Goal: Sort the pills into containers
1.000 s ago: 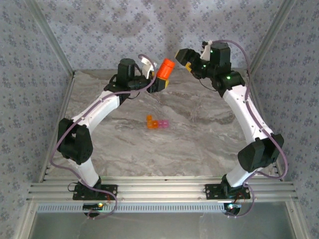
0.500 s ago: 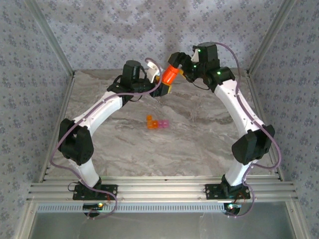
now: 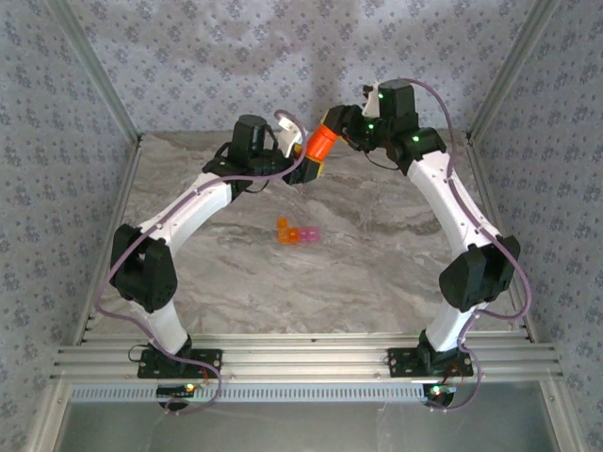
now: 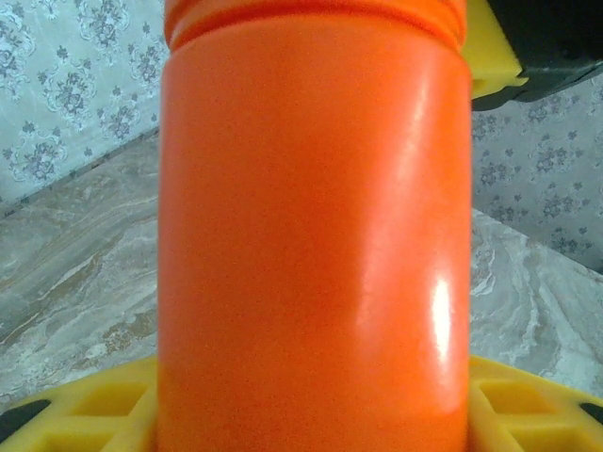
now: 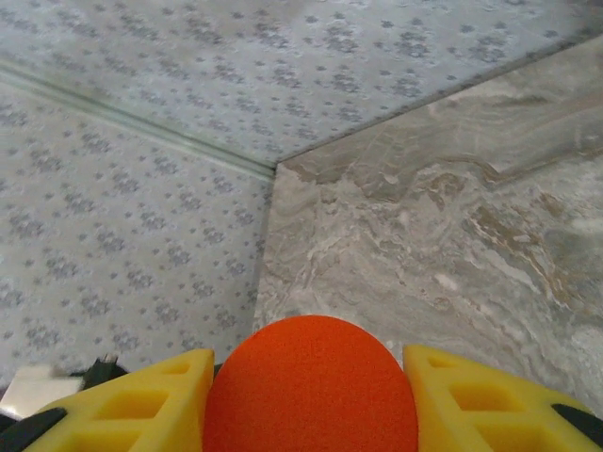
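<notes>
Top external view showed the left gripper (image 3: 312, 162) raised above the far side of the marble table (image 3: 396, 254), its jaws closed on the lower part of an orange bottle (image 3: 320, 146) that leaned toward the right arm. The right gripper (image 3: 339, 129) met the bottle from the other side, at its upper end. From the left wrist camera the bottle (image 4: 316, 235) ran up the middle of the picture, with that gripper's yellow fingers (image 4: 85, 410) pressed against its base on both sides and a yellow finger of the other gripper at the top right corner. From the right wrist camera the round orange cap (image 5: 311, 386) sat tight between the two yellow fingers (image 5: 132, 410) of the right gripper, which touched it on either side, so those jaws were narrowed onto the cap. The containers (image 3: 297, 234), a small orange compartment joined to a pink one, lay on the table near its middle, well apart from both grippers and nearer the arm bases than the bottle. Whether anything lay inside them was too small to tell.
</notes>
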Action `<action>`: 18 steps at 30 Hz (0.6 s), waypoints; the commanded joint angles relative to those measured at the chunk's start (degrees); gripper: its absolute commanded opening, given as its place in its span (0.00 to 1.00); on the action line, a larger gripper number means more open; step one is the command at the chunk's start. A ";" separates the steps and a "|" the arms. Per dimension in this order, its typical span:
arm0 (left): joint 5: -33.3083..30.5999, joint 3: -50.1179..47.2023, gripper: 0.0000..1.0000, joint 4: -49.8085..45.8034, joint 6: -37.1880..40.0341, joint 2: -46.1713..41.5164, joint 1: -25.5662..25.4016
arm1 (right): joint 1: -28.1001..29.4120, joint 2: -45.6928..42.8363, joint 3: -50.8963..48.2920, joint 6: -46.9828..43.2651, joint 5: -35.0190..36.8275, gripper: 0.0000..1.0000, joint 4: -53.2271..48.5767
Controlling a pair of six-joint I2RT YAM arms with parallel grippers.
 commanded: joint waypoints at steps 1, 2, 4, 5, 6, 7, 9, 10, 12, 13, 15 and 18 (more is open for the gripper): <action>3.89 1.37 0.00 5.46 -2.72 -3.37 0.68 | -2.90 -3.24 -6.76 -5.35 -6.91 0.47 11.73; 4.38 1.28 0.00 6.05 -3.48 -3.37 0.95 | -3.73 -3.96 -8.47 -5.70 -8.20 0.48 14.56; 4.68 1.26 0.00 6.40 -3.96 -3.37 1.17 | -4.87 -4.69 -9.57 -5.99 -9.39 0.54 16.03; 4.77 1.41 0.00 6.37 -4.02 -3.29 1.13 | -5.32 -5.03 -9.60 -5.51 -9.84 0.61 16.29; 4.80 1.51 0.00 6.28 -3.97 -3.28 1.12 | -5.68 -5.36 -9.45 -4.73 -9.62 0.68 16.11; 4.78 1.60 0.00 6.21 -3.90 -3.20 1.14 | -5.96 -5.74 -9.34 -4.05 -9.51 0.74 16.03; 4.60 1.85 0.00 5.86 -3.71 -3.03 1.12 | -6.09 -6.53 -8.61 -2.39 -7.04 0.83 13.84; 4.59 1.94 0.00 5.78 -3.64 -2.94 1.17 | -6.12 -6.59 -7.90 -1.84 -6.03 0.84 12.30; 4.61 2.23 0.00 5.60 -3.59 -2.66 1.17 | -6.10 -6.27 -6.06 0.64 -3.55 0.85 8.23; 4.59 2.44 0.00 5.50 -3.49 -2.58 1.14 | -5.96 -5.87 -4.98 1.52 -2.72 0.85 6.06; 4.55 2.78 0.00 5.16 -3.29 -2.32 1.06 | -5.53 -4.94 -3.41 4.60 -0.78 0.86 3.14; 4.60 3.52 0.00 4.56 -2.98 -1.88 0.90 | -4.33 -3.60 -1.40 7.34 0.54 0.88 0.95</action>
